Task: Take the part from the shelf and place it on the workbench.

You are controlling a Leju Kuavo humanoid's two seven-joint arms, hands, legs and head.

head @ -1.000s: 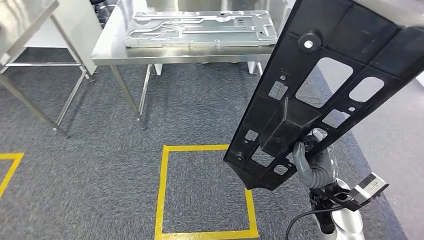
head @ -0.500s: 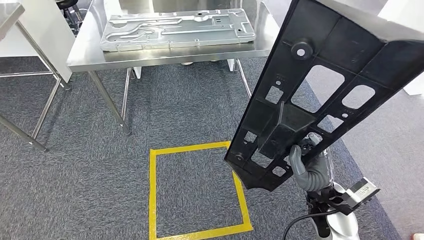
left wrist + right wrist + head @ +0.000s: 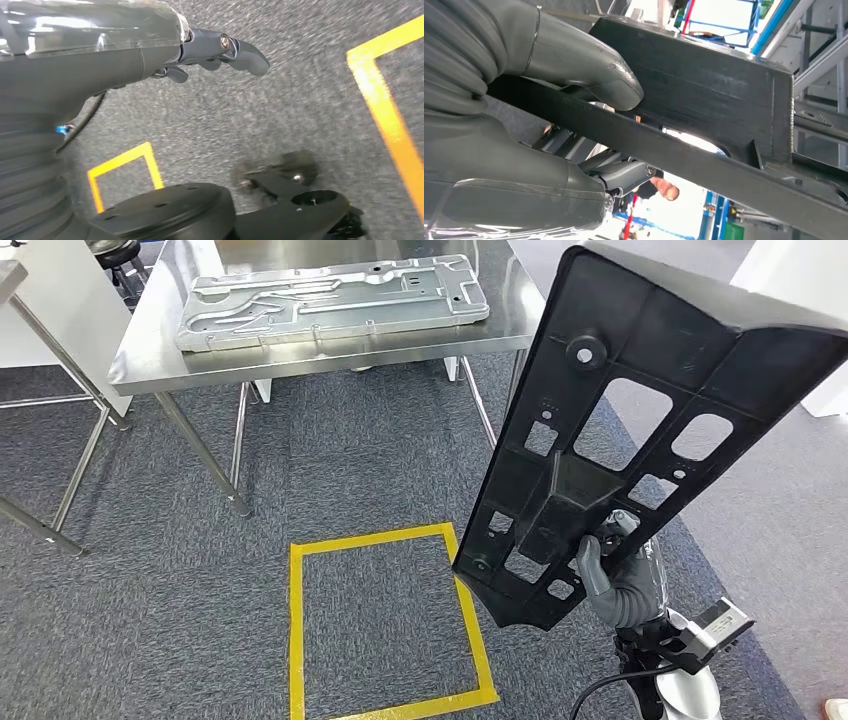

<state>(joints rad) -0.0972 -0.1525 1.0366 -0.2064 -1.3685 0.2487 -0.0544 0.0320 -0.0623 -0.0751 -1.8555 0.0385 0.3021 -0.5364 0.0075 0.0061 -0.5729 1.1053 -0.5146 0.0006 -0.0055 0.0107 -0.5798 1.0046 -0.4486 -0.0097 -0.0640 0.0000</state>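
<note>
Big black part (image 3: 640, 430) up in the air at 3 o'clock in the head view, tilted, full of holes and ribs; low end near 5 o'clock, top end up toward 1 o'clock; held at its low end by the right hand (image 3: 612, 570), grey thumb on the near face, dark fingers tucked behind. Same hold close up in the right wrist view: right hand (image 3: 524, 120) wrapped on the part (image 3: 704, 100), thumb pressed on the black edge, fingers under the bar.

Left hand (image 3: 220, 50) hanging over the grey carpet (image 3: 300, 100), holding nothing, fingers loosely bent, a bit blurry.

Shiny metal table (image 3: 300, 355) far off at 11 o'clock; flat silver plate (image 3: 330, 300) lying on top. Yellow tape square (image 3: 385, 625) on the carpet at 6 o'clock, just beside the low end of the part. Another metal frame (image 3: 50, 440) at 9 o'clock.
</note>
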